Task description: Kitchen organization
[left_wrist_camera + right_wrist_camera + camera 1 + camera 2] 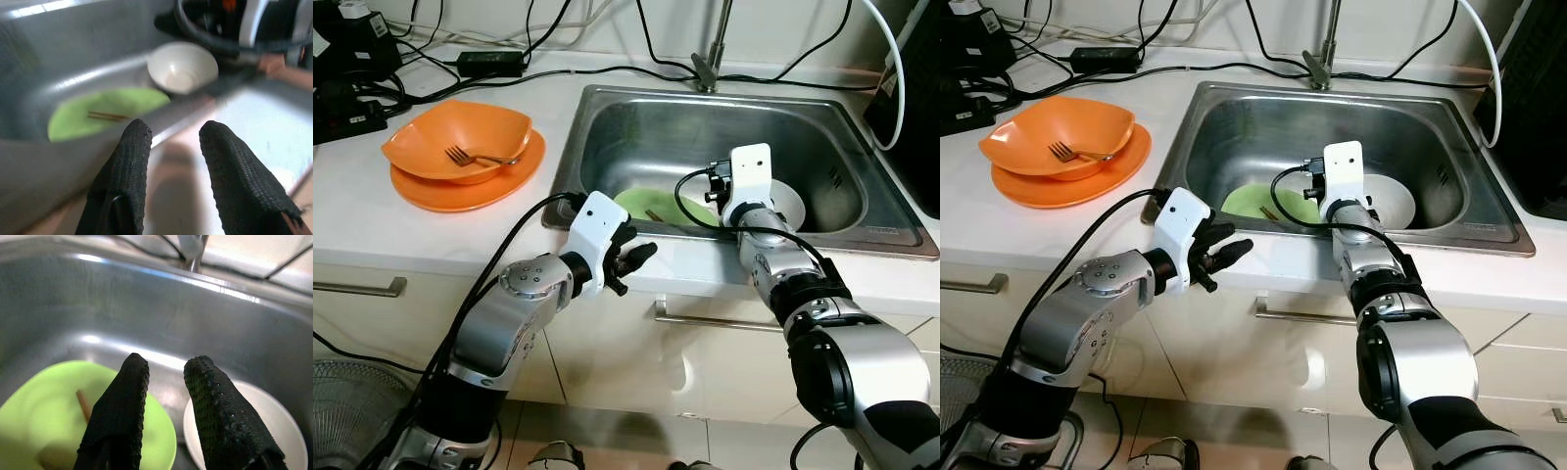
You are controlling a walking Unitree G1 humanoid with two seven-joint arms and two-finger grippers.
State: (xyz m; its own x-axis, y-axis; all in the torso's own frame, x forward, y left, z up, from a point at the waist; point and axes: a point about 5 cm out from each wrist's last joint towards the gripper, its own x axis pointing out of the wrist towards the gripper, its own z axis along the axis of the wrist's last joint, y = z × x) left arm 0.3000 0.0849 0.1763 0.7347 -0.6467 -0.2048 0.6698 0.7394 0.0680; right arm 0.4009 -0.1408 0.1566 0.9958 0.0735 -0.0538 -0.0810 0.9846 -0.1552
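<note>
Fingers point(132, 396) of the right gripper point(166, 377) stood parted with nothing between them, reaching over the front rim of the stainless sink point(636, 127). Seen from the head, the green plate point(651, 204) lay on the sink floor just at nine o'clock from those fingertips, and the white bowl point(791, 204) sat just at three o'clock, its rim beside the plate's edge. A pair of brown chopsticks point(84, 404) rested on the plate, long axis running roughly from ten to four o'clock in the head views.

Outside the basin, the left gripper point(631, 259) hung at the counter's front edge, its fingers point(128, 161) also apart and empty, pointing toward three o'clock; the plate lay beyond the sink wall from it. The right arm looked the nearer one for anything in the basin.

At ten o'clock on the white countertop point(352, 215), close beside the sink, an orange bowl point(460, 137) holding a fork point(475, 157) sat on an orange plate point(440, 191).
</note>
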